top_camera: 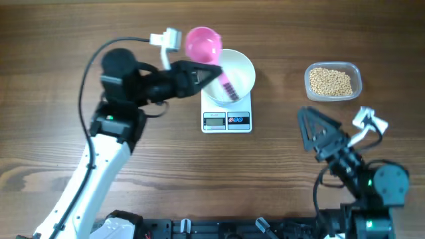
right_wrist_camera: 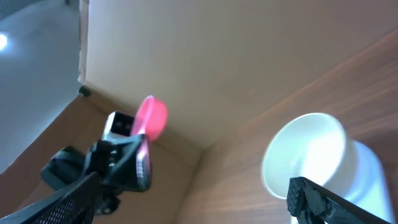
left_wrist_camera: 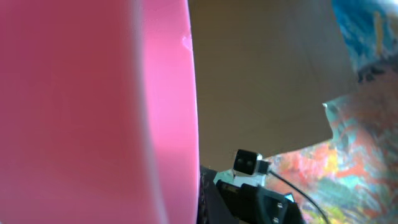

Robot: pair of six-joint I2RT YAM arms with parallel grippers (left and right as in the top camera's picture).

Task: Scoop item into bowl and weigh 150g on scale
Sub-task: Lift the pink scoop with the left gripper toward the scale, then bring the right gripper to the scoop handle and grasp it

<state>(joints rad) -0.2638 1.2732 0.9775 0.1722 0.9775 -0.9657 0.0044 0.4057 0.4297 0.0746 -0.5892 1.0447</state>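
Note:
The white bowl (top_camera: 240, 72) sits on the white scale (top_camera: 226, 120), and what shows of its inside is plain white. My left gripper (top_camera: 211, 70) is shut on the handle of a pink scoop (top_camera: 202, 44). The scoop's cup sits at the bowl's back-left rim and its dark-ribbed handle end reaches over the bowl. In the left wrist view the pink scoop (left_wrist_camera: 93, 112) fills the left half. The tan beans (top_camera: 331, 81) lie in a clear tub (top_camera: 357, 72) at the right. My right gripper (top_camera: 312, 130) stands open near the front right, apart from the tub. The right wrist view shows the bowl (right_wrist_camera: 305, 155) and the scoop (right_wrist_camera: 151, 118).
The scale's display and buttons face the table's front edge. Bare wooden table (top_camera: 279, 172) lies between the scale and my right arm. The left arm's cable (top_camera: 89, 73) loops over the table at the left.

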